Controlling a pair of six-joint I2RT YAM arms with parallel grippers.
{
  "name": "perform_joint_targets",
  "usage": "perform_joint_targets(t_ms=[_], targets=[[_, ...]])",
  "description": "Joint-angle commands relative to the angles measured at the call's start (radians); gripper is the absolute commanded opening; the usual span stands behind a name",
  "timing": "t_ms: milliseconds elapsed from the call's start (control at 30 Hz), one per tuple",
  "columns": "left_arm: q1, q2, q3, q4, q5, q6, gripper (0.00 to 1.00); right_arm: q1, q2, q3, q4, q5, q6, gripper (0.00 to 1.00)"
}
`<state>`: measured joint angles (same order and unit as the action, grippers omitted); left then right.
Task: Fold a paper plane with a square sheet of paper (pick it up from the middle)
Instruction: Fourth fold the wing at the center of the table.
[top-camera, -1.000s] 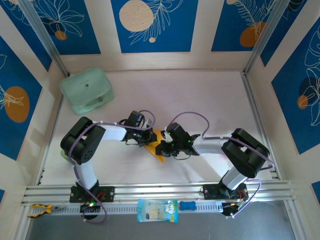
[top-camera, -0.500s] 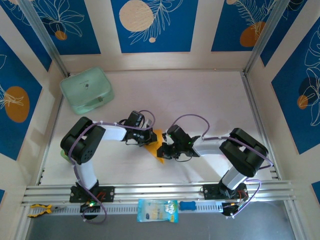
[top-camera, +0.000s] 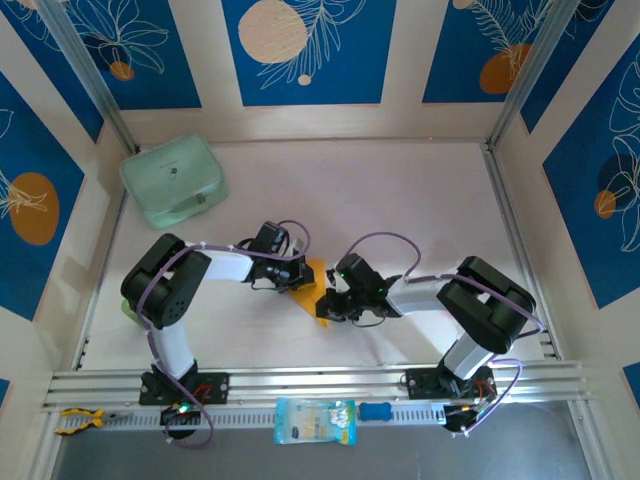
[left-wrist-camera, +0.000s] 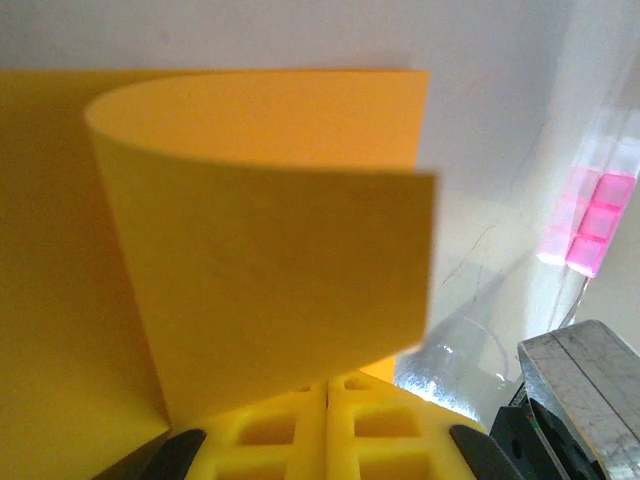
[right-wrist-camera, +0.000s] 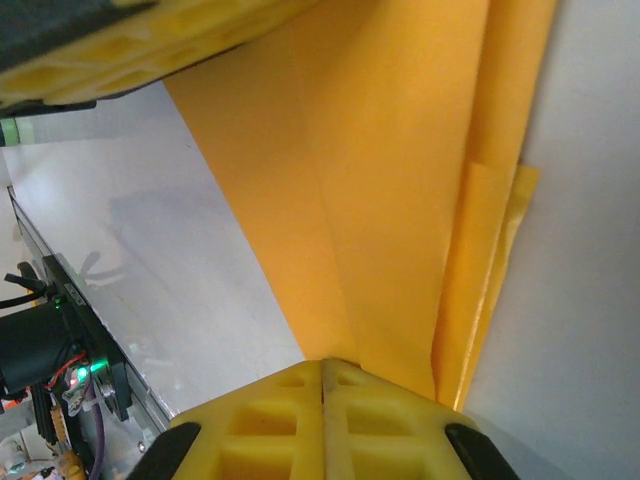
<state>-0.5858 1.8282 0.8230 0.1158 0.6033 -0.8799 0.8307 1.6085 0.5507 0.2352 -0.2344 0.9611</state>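
Orange paper, held by the left end effector and pressed by the right end effector, could tear if they pull apart.

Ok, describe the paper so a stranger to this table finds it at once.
On the white table walled by blue panels, look mid-table where the left claw and right claw meet. Held by the left and pressed by the right is the square sheet of paper, partly folded. Thin and orange-yellow, it differs from the bulky mint-green case at far left and the pale blue packet on the near rail.
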Motion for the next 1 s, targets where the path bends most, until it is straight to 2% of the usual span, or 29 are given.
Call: perform_joint_targets(t_ms=[0,400,967], targets=[[-0.001,0.042,-0.018,-0.06,-0.059,0.028,0.02,0.022,0.0,-0.051,-0.02,-0.002,0.036,0.06],[0.0,0.046,-0.024,-0.061,-0.065,0.025,0.01,0.069,-0.063,-0.166,0.019,0.046,0.096,0.06],[0.002,0.045,-0.025,-0.067,-0.075,0.023,0.01,0.101,-0.156,-0.221,-0.117,0.059,0.087,0.06]])
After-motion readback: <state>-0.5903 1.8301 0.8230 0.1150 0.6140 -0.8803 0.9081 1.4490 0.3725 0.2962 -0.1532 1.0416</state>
